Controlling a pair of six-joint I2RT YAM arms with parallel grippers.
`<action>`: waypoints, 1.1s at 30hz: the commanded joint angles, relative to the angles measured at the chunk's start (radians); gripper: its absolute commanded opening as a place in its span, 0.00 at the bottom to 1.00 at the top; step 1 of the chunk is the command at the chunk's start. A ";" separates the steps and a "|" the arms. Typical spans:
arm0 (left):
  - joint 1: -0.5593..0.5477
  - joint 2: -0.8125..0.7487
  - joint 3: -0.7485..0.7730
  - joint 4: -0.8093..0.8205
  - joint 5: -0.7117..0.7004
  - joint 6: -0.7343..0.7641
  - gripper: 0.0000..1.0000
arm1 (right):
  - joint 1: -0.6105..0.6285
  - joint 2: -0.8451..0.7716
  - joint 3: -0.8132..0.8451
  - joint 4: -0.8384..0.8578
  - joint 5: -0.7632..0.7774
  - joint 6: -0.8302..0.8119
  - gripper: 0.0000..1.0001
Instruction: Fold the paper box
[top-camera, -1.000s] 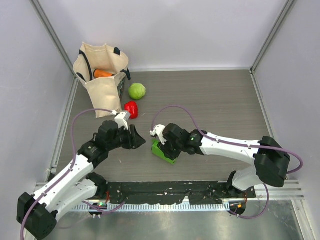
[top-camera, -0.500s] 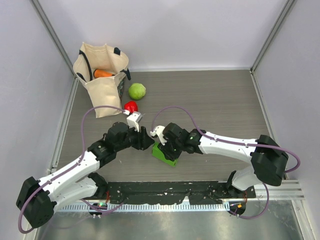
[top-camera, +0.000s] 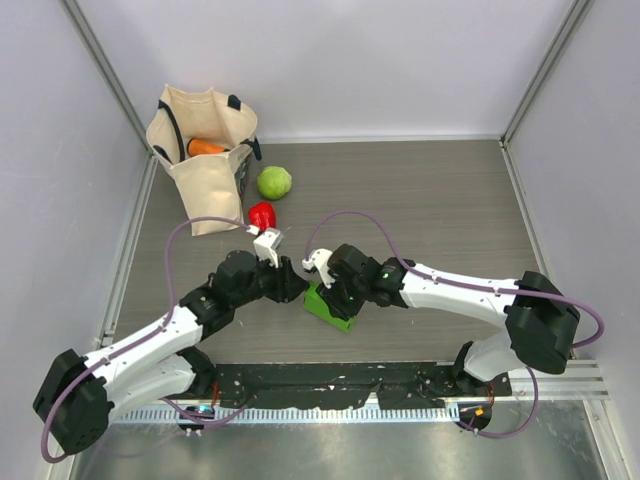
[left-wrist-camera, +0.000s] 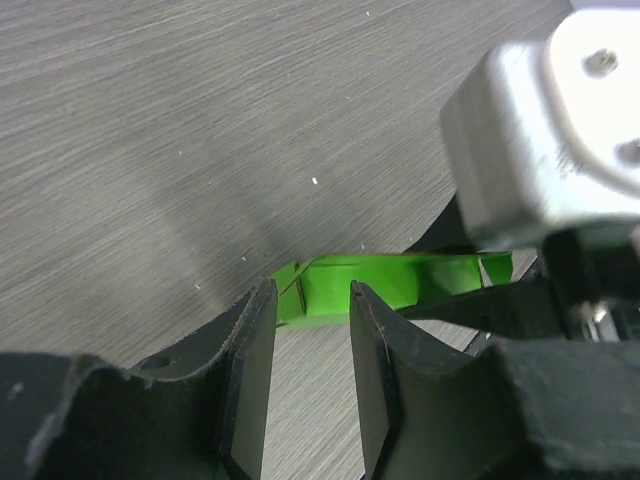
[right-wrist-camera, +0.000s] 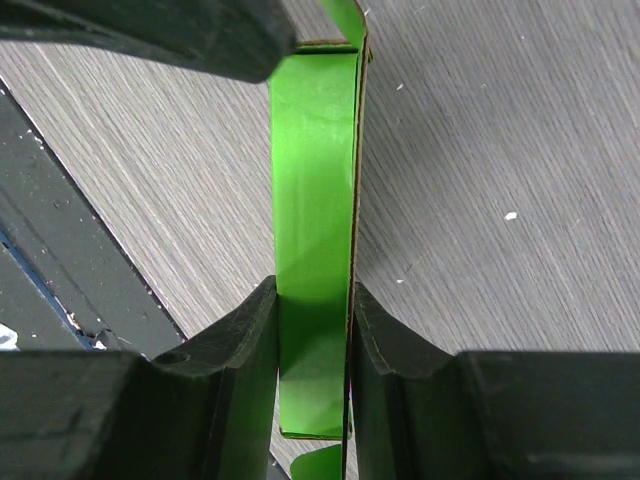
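- Box (top-camera: 333, 309) stands on edge on the table (top-camera: 430, 200), pinched between the right gripper's (top-camera: 322, 298) fingers. They are closed flat on its folded green card, and part of it runs out past the tips.
- Right arm reaches low across from the right, with its wrist turned toward the left arm.
- Left gripper (top-camera: 294, 288) faces the box from the other side. Its tips are just short of the card's end, jaws a little apart with nothing between them.
- Beyond the left gripper lie a pepper (top-camera: 262, 215) and a round green vegetable (top-camera: 274, 182), and farther off a bag (top-camera: 205, 185) holding a carrot (top-camera: 206, 147). All are well apart from both grippers.
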 joint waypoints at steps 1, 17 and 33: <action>-0.001 -0.077 -0.086 0.168 -0.031 -0.056 0.38 | -0.005 -0.044 0.000 0.044 -0.002 0.015 0.13; -0.001 -0.006 -0.064 0.178 -0.045 0.041 0.41 | -0.003 -0.024 0.012 0.038 -0.030 -0.004 0.13; -0.001 0.031 -0.079 0.248 -0.007 0.036 0.32 | -0.005 0.001 0.026 0.023 -0.028 -0.009 0.11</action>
